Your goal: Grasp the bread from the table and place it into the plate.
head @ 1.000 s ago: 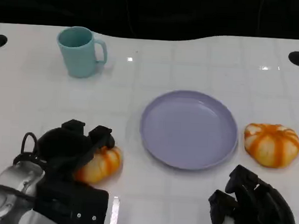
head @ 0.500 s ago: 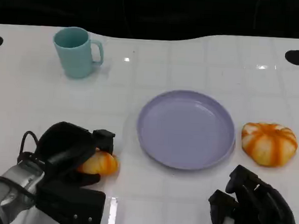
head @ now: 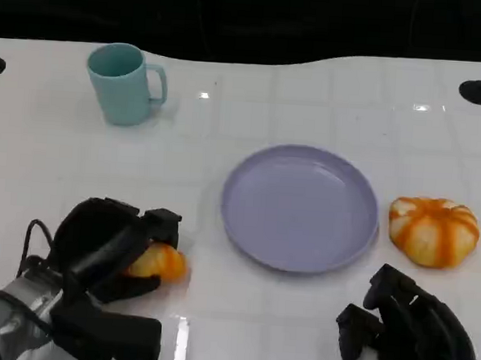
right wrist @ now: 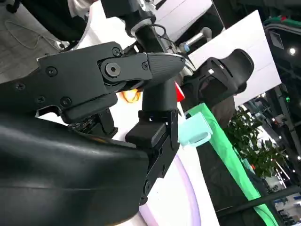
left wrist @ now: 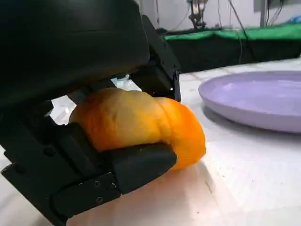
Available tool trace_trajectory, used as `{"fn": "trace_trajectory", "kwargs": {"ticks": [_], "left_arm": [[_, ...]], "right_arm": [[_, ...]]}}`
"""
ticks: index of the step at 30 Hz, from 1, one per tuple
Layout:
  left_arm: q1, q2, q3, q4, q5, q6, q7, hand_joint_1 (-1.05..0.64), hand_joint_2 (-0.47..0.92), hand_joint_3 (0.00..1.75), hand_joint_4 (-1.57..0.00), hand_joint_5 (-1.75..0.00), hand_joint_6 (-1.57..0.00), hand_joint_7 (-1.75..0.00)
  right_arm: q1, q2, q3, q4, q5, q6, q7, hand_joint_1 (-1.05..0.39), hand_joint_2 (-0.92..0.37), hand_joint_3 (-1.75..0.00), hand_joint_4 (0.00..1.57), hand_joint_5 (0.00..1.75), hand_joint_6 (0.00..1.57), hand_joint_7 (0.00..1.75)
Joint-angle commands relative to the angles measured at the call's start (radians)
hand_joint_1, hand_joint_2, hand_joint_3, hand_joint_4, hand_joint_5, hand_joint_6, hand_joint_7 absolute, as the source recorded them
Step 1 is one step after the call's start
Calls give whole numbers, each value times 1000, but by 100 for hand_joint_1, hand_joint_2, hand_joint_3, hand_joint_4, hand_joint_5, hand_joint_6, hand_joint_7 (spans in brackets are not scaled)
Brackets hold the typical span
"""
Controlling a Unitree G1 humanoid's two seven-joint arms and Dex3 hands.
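Note:
A small orange bread roll point(head: 160, 262) lies on the white table left of the lilac plate point(head: 299, 206). My left hand point(head: 110, 245) is wrapped over it; in the left wrist view the fingers point(left wrist: 127, 165) clasp the roll point(left wrist: 141, 125) from both sides, and it rests on the table. The plate point(left wrist: 256, 96) is bare. A second, larger orange-and-white bread point(head: 432, 231) sits right of the plate. My right hand point(head: 407, 333) rests near the table's front right, fingers curled in, holding nothing.
A teal mug point(head: 124, 83) stands at the back left. Two dark holes point(head: 478, 92) mark the table's far corners. Bare white table lies between the roll and the plate.
The left hand has closed tighter around the small roll and drawn back slightly toward the front left. The right hand has not moved.

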Motion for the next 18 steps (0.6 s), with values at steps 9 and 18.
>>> {"fn": "trace_trajectory", "kwargs": {"ticks": [9,18], "left_arm": [[-4,-50,130,52,-172,-241,121,-83,68,158,-145,-175,-122,-175],[-68,-95,205,56,-232,-256,65,-79,60,163,-137,-175,-110,-175]], "right_arm": [[-17,-19,-13,43,0,-33,5,-55,-92,-24,76,171,66,147],[-21,-18,-13,53,-1,-34,-1,-55,-92,-23,77,172,67,147]]}}
